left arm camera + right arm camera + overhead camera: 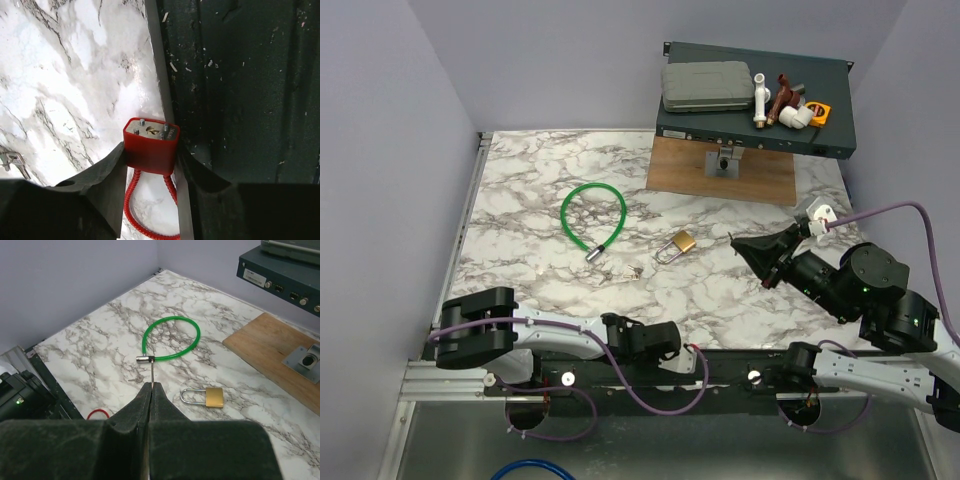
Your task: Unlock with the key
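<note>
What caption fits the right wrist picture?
Shut right jaws point toward a green cable loop and a brass padlock.

The red cord loop [129, 200] of the padlock [150, 147] runs off the left wrist view's bottom edge. Small metal bits [626, 270] toward the near edge of the tabletop [520, 200] look like keys.
</note>
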Robot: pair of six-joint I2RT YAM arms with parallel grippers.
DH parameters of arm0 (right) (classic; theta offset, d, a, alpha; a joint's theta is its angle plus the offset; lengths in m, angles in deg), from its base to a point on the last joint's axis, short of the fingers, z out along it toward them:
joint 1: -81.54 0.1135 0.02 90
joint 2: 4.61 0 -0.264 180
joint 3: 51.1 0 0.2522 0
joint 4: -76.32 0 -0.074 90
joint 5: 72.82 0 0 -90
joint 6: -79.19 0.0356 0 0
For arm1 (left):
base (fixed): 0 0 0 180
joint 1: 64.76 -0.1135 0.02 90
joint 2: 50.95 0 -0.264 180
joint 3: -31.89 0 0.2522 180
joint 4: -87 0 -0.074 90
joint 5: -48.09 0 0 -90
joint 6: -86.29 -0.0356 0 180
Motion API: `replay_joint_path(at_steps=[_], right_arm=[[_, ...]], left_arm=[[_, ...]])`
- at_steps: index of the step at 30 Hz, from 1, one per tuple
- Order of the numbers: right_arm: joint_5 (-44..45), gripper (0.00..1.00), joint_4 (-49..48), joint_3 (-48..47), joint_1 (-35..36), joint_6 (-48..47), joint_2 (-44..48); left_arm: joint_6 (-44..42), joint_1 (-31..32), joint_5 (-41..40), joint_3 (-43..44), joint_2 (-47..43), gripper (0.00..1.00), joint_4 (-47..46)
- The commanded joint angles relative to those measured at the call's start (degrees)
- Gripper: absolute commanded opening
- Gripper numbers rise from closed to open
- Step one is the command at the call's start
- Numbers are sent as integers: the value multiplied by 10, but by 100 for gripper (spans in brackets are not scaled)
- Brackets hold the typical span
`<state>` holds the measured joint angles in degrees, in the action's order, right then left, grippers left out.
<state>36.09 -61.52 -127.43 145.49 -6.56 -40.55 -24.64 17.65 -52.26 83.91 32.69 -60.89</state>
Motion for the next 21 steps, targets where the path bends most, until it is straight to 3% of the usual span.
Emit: replay_joint_path(at_steps=[1, 5, 10, 15, 21], right_arm=[[-1, 1, 8, -3, -1, -14, 0], [0, 1, 11, -7, -2, -15, 0], [0, 1, 13, -8, -2, -20, -5], [1, 1, 16, -16, -2, -21, -23], [-1, 1, 30, -39, -1, -22, -43]], left_arm=[[-18, -4, -14, 8, -2, 22, 4], [-30, -5, -27, 24, -18, 15, 33], [-39, -23, -10, 60, -41, 14, 71], [-28, -78, 93, 124, -69, 12, 153], [-57, -205, 327, 241, -118, 8, 306]])
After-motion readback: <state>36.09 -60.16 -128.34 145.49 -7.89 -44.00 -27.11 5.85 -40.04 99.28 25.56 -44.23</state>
